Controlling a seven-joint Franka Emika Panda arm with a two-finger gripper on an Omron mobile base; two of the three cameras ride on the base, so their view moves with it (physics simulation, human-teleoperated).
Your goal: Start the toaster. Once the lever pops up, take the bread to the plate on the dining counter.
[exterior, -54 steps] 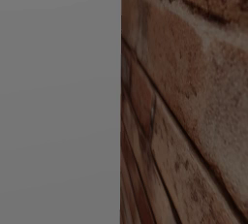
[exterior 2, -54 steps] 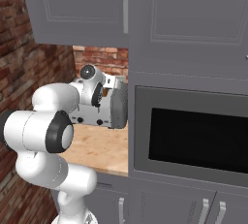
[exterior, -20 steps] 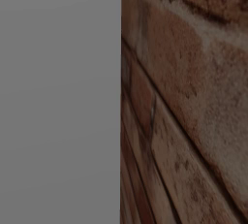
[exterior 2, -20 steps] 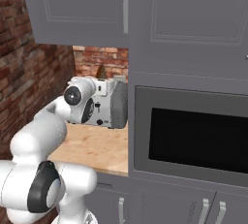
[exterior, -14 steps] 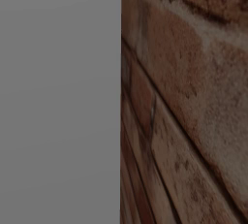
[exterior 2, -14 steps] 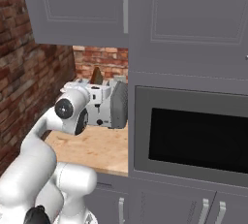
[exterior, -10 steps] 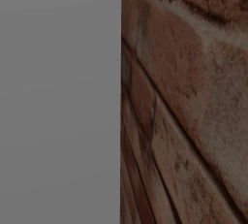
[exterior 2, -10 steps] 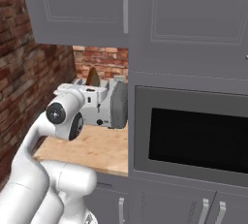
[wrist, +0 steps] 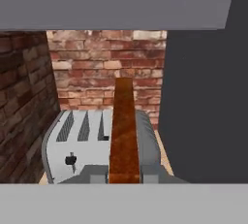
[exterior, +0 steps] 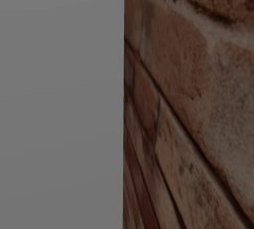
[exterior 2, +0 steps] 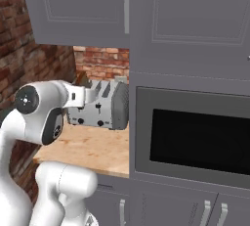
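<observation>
**Bread Held at the Toaster: Current State**

In the hand view you see the bread (wrist: 124, 131) edge-on: a narrow, tall brown strip standing upright in the middle of the picture, its lower end at the bottom where the fingers sit. The claw is pressed together on the slice; the finger tips themselves are not distinguishable in this picture, so you cannot tell exactly where they meet the crust.

Behind the slice stands the toaster (wrist: 97, 145), a silver-grey unit with several parallel slots on its top face and a small dark lever on its front. The slice rises in front of the toaster's right-hand portion; you cannot tell whether its lower edge is clear of the slot.

In the right base view, the toaster (exterior 2: 100, 105) sits at the back of a light wood counter (exterior 2: 93, 149), near the rear brick wall (exterior 2: 100, 63). A small brown piece of the bread (exterior 2: 81, 79) shows just above the toaster's left end, next to the arm's (exterior 2: 44, 110) forearm, which reaches in from the left and hides the gripper. To the right, a built-in oven (exterior 2: 195, 139) with a dark window borders the counter's right edge. Grey upper cabinets (exterior 2: 83, 7) hang above.

The left base view shows a flat grey panel (exterior: 59, 99) beside a close brick surface (exterior: 193, 104).
</observation>
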